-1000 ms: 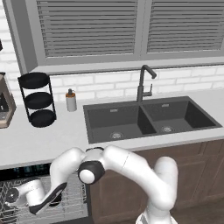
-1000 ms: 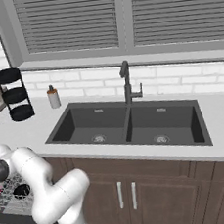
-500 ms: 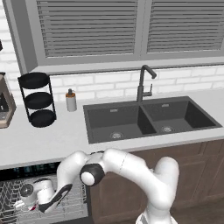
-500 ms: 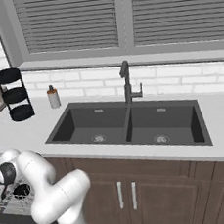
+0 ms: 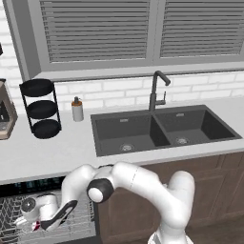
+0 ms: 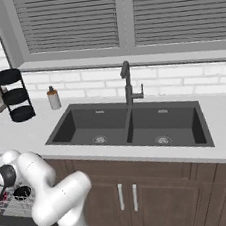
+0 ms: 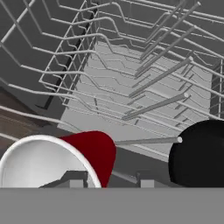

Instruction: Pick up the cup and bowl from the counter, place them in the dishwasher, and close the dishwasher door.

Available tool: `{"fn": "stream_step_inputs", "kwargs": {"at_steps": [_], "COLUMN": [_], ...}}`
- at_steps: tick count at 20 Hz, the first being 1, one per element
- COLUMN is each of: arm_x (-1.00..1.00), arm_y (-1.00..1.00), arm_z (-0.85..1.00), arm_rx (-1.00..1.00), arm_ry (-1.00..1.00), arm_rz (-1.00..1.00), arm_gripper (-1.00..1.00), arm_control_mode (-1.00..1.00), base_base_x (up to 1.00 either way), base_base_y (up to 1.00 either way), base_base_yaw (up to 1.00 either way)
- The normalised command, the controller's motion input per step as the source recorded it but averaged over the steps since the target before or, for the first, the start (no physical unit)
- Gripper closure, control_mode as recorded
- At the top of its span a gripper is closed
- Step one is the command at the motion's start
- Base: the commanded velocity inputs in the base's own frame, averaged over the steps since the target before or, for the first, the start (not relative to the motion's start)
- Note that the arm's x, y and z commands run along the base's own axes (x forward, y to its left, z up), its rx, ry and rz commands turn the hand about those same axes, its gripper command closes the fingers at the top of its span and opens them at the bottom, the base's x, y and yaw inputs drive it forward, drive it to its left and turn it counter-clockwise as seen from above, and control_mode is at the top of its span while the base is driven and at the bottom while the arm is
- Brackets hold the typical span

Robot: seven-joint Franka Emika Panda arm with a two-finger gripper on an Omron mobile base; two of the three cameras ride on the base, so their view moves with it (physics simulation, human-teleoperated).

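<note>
We cannot make out the gripper's [image 5: 29, 225] fingers clearly: in the left base view the hand is low in the dishwasher [image 5: 47, 217], mostly covered by the white wrist, and in the hand view only two small grey tips [image 7: 75, 178] peek above the bottom edge. We cannot tell how far the jaws stand apart or whether they grip anything.

In the hand view one red cup [image 7: 61, 159] sits right at the tips, slightly to their left, its white inside facing us and its lower rim cut off. One black bowl [image 7: 199, 154] lies just to the right of the jaws, cut by the right edge. Both sit among the light grey wires of the rack [image 7: 144, 83], which runs on ahead of the jaws; a tine lies between cup and bowl.

In the right base view the bowl [image 6: 22, 193] shows as a dark round shape in the rack beside the arm, and the hand is cut by the left edge.

On the counter [image 5: 57, 150], well above and behind the jaws, we count one three-tier stand [image 5: 39, 107], one soap bottle [image 5: 77, 109], one faucet [image 5: 157, 90] and one double sink [image 5: 162, 128]. The dishwasher's control strip [image 5: 33, 185] shows bluish marks too small to read.
</note>
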Motion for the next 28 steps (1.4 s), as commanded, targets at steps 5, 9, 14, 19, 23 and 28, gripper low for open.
{"fn": "stream_step_inputs", "kwargs": {"at_steps": [5, 9, 14, 19, 23, 28], "arm_x": [-0.05, -0.15, -0.08, -0.19, -0.61, -0.98], "arm_y": [0.0, 0.0, -0.02, -0.11, -0.32, -0.29], "arm_z": [0.45, 0.94, 0.96, 0.86, 0.64, 0.54], "arm_rx": [-0.1, -0.1, -0.08, -0.03, 0.02, 0.07], "arm_ry": [0.0, 0.0, 0.0, 0.0, 0.0, -0.03], "arm_rz": [0.0, -0.03, -0.07, -0.07, -0.01, -0.02], "arm_gripper": [-1.0, -1.0, -1.0, -1.0, -1.0, -1.0], "arm_control_mode": [-1.0, -1.0, -1.0, -1.0, -1.0, -1.0], "base_base_x": [0.0, 0.0, 0.0, 0.0, 0.0, 0.0], "base_base_y": [0.0, 0.0, 0.0, 0.0, 0.0, 0.0], "base_base_yaw": [0.0, 0.0, 0.0, 0.0, 0.0, 0.0]}}
